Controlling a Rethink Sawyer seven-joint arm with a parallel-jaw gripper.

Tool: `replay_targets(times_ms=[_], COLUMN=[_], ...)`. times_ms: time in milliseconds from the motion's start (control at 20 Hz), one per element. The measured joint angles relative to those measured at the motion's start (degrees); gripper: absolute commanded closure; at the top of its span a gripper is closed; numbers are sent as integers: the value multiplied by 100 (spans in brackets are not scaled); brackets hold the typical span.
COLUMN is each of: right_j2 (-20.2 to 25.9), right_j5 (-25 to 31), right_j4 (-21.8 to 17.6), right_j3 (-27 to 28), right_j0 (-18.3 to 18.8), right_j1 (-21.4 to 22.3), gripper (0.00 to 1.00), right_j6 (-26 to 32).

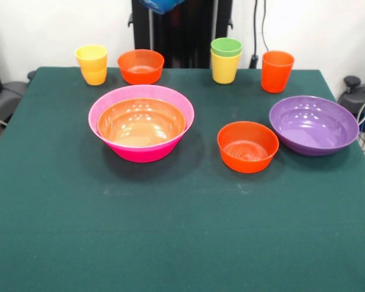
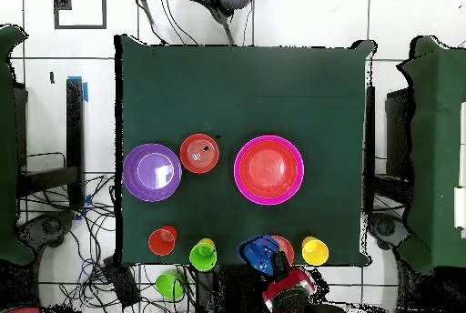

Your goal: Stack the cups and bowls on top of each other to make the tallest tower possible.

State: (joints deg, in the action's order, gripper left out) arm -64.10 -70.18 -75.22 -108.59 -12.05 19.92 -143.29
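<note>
While no readable writing showed on any piece, the wide orange plastic bowl (image 1: 141, 123) sat nested in the deep pink plastic bowl (image 1: 140, 131) at mid-table; the gripper (image 2: 258, 253) held a blue object (image 2: 256, 255), seemingly the small blue bowl, at the far edge.

**Green table, what sits on it**

You've got a green-clothed table (image 1: 170, 243). Directly on it: pink bowl (image 1: 140, 152) with wide orange bowl (image 1: 141, 121) nested inside, purple bowl (image 1: 314, 125), two small orange bowls (image 1: 247, 146) (image 1: 140, 66), yellow cup (image 1: 92, 64), orange cup (image 1: 277, 71), second yellow cup (image 1: 224, 68) holding a green cup (image 1: 226, 46).
</note>
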Motion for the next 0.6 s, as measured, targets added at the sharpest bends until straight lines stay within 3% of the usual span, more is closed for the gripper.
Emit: replay_targets(times_ms=[600], right_j2=[-48], right_j5=[319], right_j4=[-2], right_j3=[-2], right_j0=[140], right_j1=[371], gripper=[100], right_j6=[0])
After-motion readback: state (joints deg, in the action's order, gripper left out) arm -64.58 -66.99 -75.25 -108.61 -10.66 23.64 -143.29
